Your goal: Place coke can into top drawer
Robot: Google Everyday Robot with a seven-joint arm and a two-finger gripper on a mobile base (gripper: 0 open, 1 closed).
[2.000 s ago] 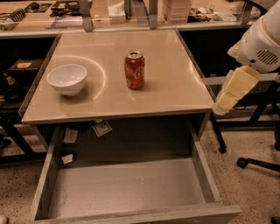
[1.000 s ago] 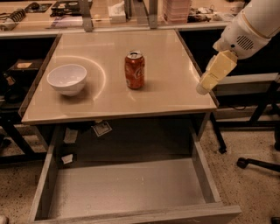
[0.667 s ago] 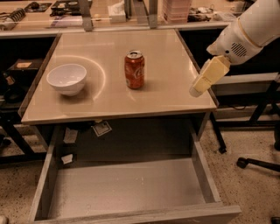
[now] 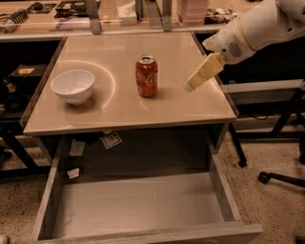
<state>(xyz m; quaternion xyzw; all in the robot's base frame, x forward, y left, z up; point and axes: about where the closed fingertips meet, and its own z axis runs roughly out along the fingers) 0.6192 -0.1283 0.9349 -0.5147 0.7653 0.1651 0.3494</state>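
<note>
The coke can [image 4: 147, 76] stands upright near the middle of the beige tabletop [image 4: 124, 107]. The top drawer [image 4: 138, 205] is pulled out below the table's front edge and holds nothing. My gripper [image 4: 190, 86] hangs above the right part of the tabletop, a short way to the right of the can and apart from it. Its pale yellow fingers [image 4: 204, 71] point down and to the left, toward the can. It holds nothing.
A white bowl [image 4: 73, 86] sits on the left of the tabletop. A cluttered bench [image 4: 119, 14] runs behind the table. Paper scraps [image 4: 110, 140] lie under the table. A chair base [image 4: 281, 178] stands on the floor at the right.
My gripper has moved left and inward from beyond the table's right edge to over the tabletop, closer to the can. The can, bowl and drawer have not moved.
</note>
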